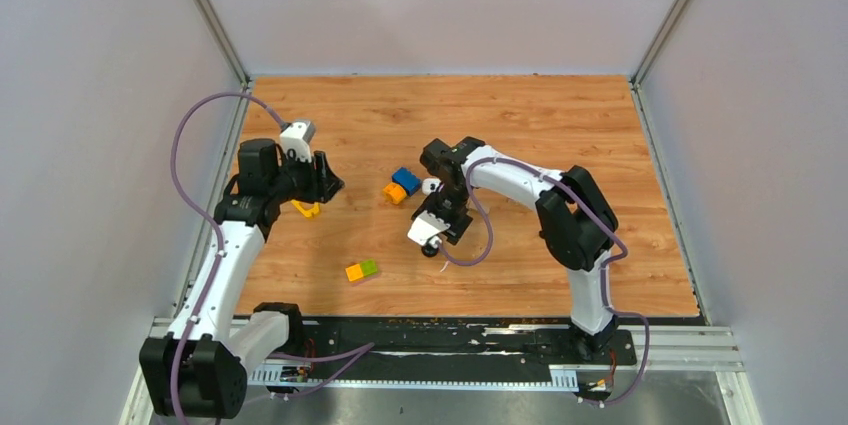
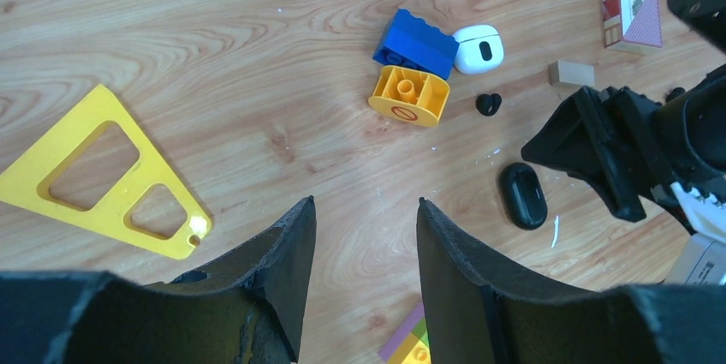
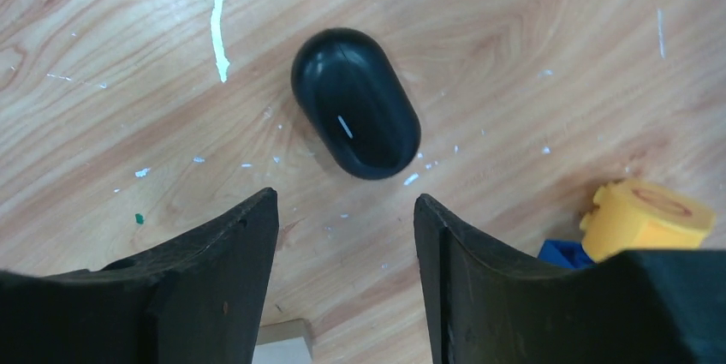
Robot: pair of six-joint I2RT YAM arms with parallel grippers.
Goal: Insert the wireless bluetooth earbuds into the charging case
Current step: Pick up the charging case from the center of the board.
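Step in hand: approach to black case (image 3: 355, 116). Your right gripper (image 3: 344, 210) hovers over it, fingers spread, empty. Case lies flat on surface (image 3: 514, 38), lid apparently shut. Your left gripper (image 2: 365, 210) has fingers parted, nothing between them, over bare wood. One black earbud (image 2: 488, 104) lies loose near yellow block (image 2: 409, 96), apart from case; another lies partly behind your right gripper. Next move, as judged: lower, straddle case, steady it. Lid likely needs opening before any bud goes in.

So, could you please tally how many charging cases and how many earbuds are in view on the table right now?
Charging cases: 2 (the white case beside the toy blocks, and the black case, which is closed)
Earbuds: 2 (the black bud lying between the two cases, and another partly behind the right gripper)
Total: 4
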